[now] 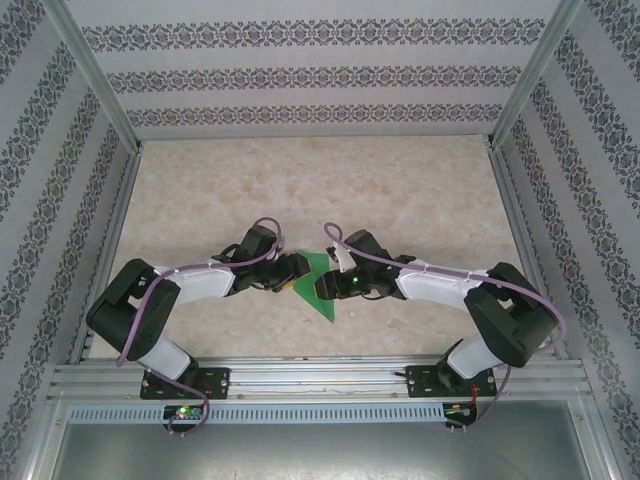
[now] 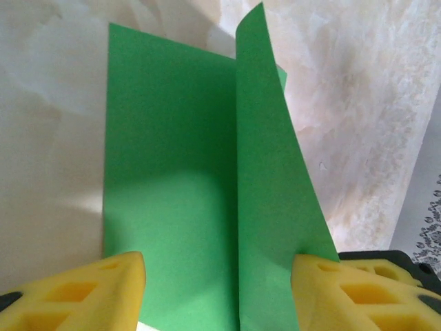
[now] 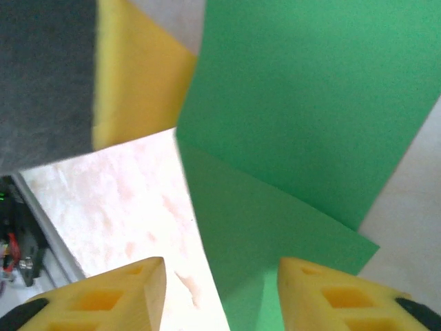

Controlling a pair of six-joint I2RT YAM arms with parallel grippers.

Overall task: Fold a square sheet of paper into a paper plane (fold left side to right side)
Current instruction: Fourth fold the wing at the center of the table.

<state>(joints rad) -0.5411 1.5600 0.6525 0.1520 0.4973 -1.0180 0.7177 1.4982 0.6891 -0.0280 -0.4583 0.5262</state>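
Left tool (image 2: 217, 267) and right tool (image 3: 222, 265) both spread, gripping nothing. Green paper (image 2: 172, 138) lies on the worktop (image 2: 55, 103) between them, flap (image 2: 269, 172) half up; I'd match edges first, then press the crease.

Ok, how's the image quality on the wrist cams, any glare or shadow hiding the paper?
Left wrist: a soft shadow darkens the lower half of the green paper, edges readable; near yellow fingertips slightly blurred. Right wrist: bare table beside the paper washed out, paper itself clear. Top external: even light, sharp.
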